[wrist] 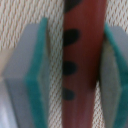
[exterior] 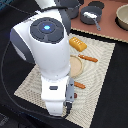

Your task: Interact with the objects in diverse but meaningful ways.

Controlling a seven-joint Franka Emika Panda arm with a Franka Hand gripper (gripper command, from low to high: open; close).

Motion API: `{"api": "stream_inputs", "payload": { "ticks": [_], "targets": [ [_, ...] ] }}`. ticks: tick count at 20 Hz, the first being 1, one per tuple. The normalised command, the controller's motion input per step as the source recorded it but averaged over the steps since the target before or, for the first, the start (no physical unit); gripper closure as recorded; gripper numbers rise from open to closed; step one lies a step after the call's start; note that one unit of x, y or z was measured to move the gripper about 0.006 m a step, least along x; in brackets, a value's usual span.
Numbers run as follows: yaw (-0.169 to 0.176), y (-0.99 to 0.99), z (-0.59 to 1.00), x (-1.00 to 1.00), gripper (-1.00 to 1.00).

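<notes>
A brown sausage (wrist: 80,60) with dark oval spots is filling the middle of the wrist view, lying on a woven cream placemat (wrist: 20,20). The claw (wrist: 75,65) is sitting astride it, one grey finger with a teal pad (wrist: 41,75) on each side. One pad is looking as if it is touching the sausage while a thin gap is showing at the other, so whether the claw is actually gripping is not something the pictures are settling.

In the exterior view the white robot arm (exterior: 47,55) is reaching down over the near part of the placemat (exterior: 95,90), and its claw (exterior: 70,102) is sitting low by the mat. Just beside the arm a small orange-brown piece (exterior: 79,85) is lying on the mat. Further back a round tan plate (exterior: 76,65) is resting on the mat, with an orange stick-shaped toy (exterior: 88,58) just past it and a yellow-orange ridged block (exterior: 77,44) beyond that. Grey pots (exterior: 91,16) are standing on the brown surface behind the mat.
</notes>
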Motion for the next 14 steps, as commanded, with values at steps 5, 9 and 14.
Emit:
{"api": "stream_inputs", "payload": {
  "ticks": [5, 9, 14],
  "targets": [
    [-0.017, -0.12, 0.55, 0.22, 1.00],
    [-0.108, -0.02, 1.00, 0.00, 1.00],
    [-0.130, 0.01, 1.00, 0.00, 1.00]
  ]
}}
